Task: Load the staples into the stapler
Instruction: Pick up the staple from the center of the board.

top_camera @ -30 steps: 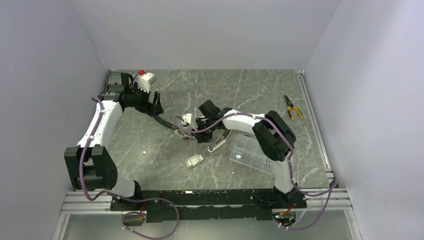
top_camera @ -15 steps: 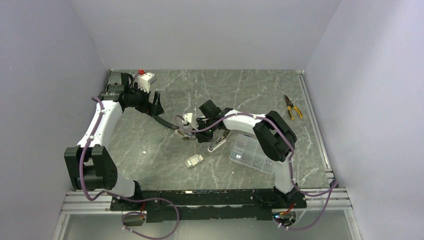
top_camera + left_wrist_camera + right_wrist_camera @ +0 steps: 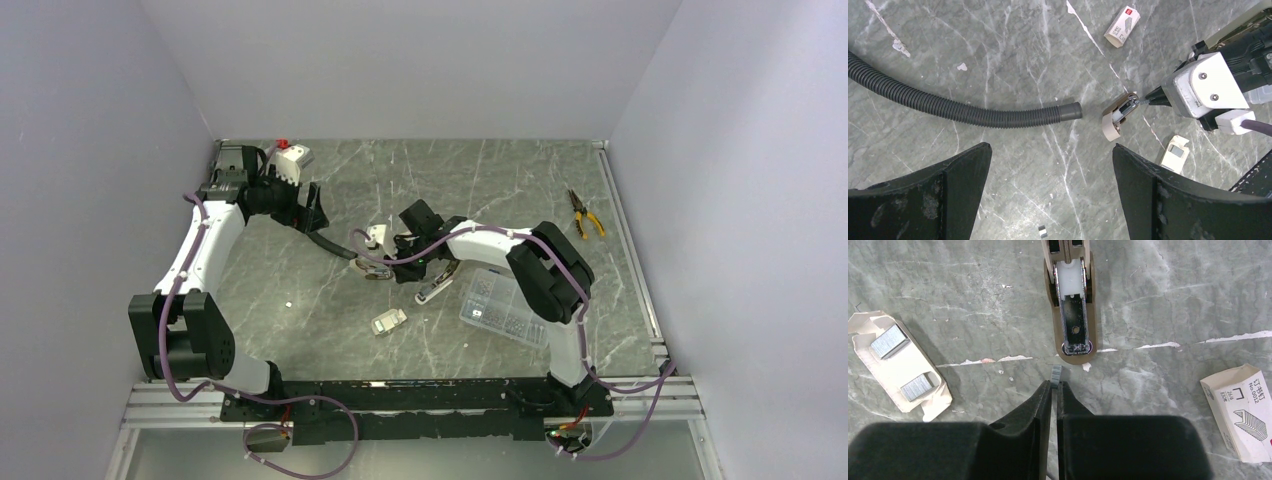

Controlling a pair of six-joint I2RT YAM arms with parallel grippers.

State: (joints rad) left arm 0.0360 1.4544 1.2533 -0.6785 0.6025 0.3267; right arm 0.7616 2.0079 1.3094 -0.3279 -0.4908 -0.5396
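The stapler (image 3: 1074,325) lies opened on the table, its silver channel bare and pointing at my right gripper (image 3: 1056,385). That gripper is shut on a short strip of staples (image 3: 1056,374), held just short of the stapler's front end. From above, the right gripper (image 3: 385,262) reaches left to the stapler (image 3: 377,270) at mid-table. The stapler (image 3: 1118,114) also shows in the left wrist view. My left gripper (image 3: 1049,147) hangs open above bare table; in the top view the left gripper (image 3: 312,205) is at the back left.
A torn card tray (image 3: 898,365) holds two staple blocks; a staple box (image 3: 1243,412) lies to the right. A black corrugated hose (image 3: 963,107) crosses beneath the left gripper. A clear compartment box (image 3: 500,308), pliers (image 3: 585,213) and a white device (image 3: 290,157) lie around.
The right gripper's jaws have come together onto the staple strip. Neither arm has visibly shifted.
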